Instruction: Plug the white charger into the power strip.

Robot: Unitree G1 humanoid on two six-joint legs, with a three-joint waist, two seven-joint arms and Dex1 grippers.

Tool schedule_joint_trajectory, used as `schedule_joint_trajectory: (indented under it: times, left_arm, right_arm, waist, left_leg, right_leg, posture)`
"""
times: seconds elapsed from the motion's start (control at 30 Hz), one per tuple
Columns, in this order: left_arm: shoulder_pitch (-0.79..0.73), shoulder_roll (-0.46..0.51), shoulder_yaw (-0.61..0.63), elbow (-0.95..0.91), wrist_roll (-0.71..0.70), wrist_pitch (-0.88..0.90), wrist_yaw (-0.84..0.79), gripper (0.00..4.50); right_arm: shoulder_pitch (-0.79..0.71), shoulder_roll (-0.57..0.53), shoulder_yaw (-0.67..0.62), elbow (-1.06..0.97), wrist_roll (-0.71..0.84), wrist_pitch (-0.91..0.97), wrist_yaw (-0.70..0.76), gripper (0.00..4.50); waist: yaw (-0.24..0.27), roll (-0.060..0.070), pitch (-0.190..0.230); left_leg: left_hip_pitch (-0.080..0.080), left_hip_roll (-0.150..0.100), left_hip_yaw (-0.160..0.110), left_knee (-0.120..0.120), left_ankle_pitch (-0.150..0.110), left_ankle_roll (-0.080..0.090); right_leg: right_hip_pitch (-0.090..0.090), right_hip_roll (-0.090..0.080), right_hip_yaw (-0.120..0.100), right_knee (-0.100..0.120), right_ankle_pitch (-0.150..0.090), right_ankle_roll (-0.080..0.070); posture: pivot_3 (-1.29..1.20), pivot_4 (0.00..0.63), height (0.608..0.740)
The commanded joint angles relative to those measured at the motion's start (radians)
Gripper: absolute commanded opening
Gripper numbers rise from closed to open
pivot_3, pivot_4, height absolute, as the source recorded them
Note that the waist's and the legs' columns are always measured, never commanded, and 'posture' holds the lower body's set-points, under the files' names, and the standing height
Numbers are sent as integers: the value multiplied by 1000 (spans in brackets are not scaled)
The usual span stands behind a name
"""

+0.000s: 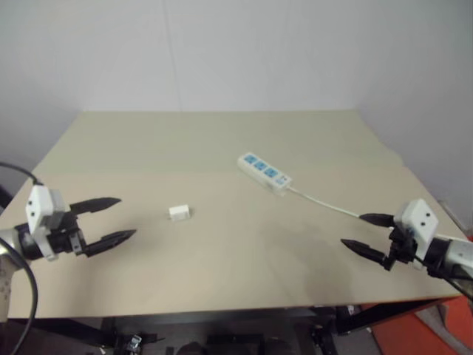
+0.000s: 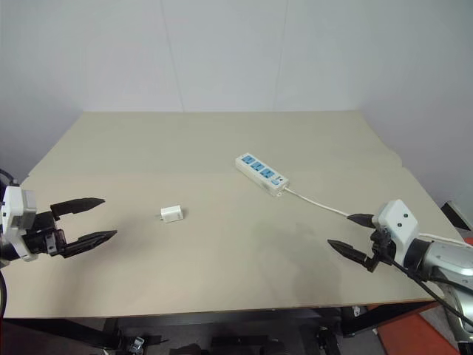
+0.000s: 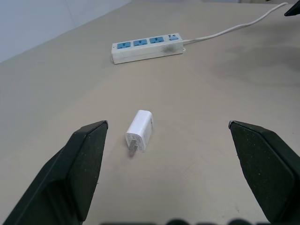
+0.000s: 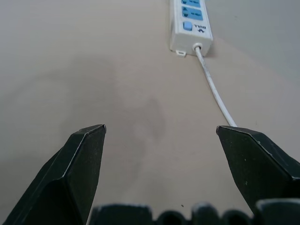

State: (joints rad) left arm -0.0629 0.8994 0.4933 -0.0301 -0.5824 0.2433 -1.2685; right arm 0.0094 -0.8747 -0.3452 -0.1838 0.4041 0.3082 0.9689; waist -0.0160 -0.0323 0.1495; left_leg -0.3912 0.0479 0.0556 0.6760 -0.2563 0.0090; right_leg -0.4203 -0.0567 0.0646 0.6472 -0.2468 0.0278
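Surface [image 1: 222, 259]: plain beige top, set against a pale wall. On it: charger [image 1: 179, 213], small white block, lying on its side left of centre, unplugged. Strip [image 1: 264, 172], white bar with blue sockets, lying diagonally right of centre, well apart from the charger. Cord [image 1: 325, 202], thin and white, trailing from the strip's near end toward the right edge.

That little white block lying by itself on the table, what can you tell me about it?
It is the white charger, a small, smooth, plastic-looking block with rounded edges. It lies flat on its side on the beige table, with short prongs showing at one end. Nothing touches it but the tabletop. It sits apart from the power strip, not plugged in, and in front of the open left gripper, which holds nothing.
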Motion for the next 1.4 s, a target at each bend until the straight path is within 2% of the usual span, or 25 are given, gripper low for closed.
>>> schedule_joint_trajectory:
  times: [0.03,0.3,0.5,0.6,0.87,1.03,1.2,1.3,1.4]
  left_arm:
    - [3,9,15,-16,-5,-18,3,4500]
    - [-5,10,10,-12,-4,-18,4,4500]
    - [-66,-4,-58,-59,-16,12,32,4500]
    - [-168,-23,-112,-86,-27,54,95,4500]
    - [-409,-97,-353,-93,60,98,156,4500]
    - [-429,-137,-429,-53,139,21,153,4500]
    - [-398,-180,-423,-58,121,5,155,4500]
    - [-385,-188,-421,-63,127,-7,155,4500]
    - [-381,-190,-422,-54,137,-19,154,4500]
  right_arm:
    - [-4,-7,-32,-17,-1,-23,-9,4452]
    - [-25,-1,-19,6,-7,-36,-19,4452]
    - [-214,42,107,186,-88,-69,-57,4452]
    - [-356,86,187,351,-144,-114,-58,4452]
    - [-785,247,320,1018,-290,-316,-76,4452]
    - [-939,291,353,1292,-375,-380,-154,4452]
    - [-1007,315,354,1421,-407,-354,-166,4452]
    - [-1014,319,372,1441,-434,-365,-142,3552]
    - [-1025,327,371,1450,-442,-352,-122,2468]
  waist:
    - [0,0,0]
    - [0,0,0]
    - [-3,0,0]
    - [-2,-1,0]
    - [-4,-1,1]
    - [-13,-1,1]
    - [-22,-1,1]
    - [-26,-1,1]
    - [-27,-1,1]
  left_leg:
    - [0,0,0,0,0,0]
    - [0,0,0,0,0,0]
    - [1,0,1,0,0,0]
    - [1,0,1,0,0,0]
    - [-2,-1,1,1,0,0]
    - [-3,-1,1,1,0,0]
    - [-3,-1,1,1,0,0]
    - [-3,-1,0,1,0,0]
    - [-2,-1,0,1,0,0]
  right_leg:
    - [0,0,0,0,0,0]
    - [0,0,0,0,0,0]
    - [0,1,1,0,0,0]
    - [0,1,1,0,0,0]
    - [-1,1,2,-1,1,0]
    - [-2,1,2,-1,1,0]
    - [-2,0,2,-1,1,0]
    - [-2,0,2,0,1,0]
    - [-2,0,2,0,1,0]
  posture:
    - [0,150,740]
    - [0,150,740]
    - [0,150,740]
    - [0,150,740]
    - [0,150,740]
    - [0,150,740]
    - [0,150,740]
    - [0,150,740]
    - [0,150,740]
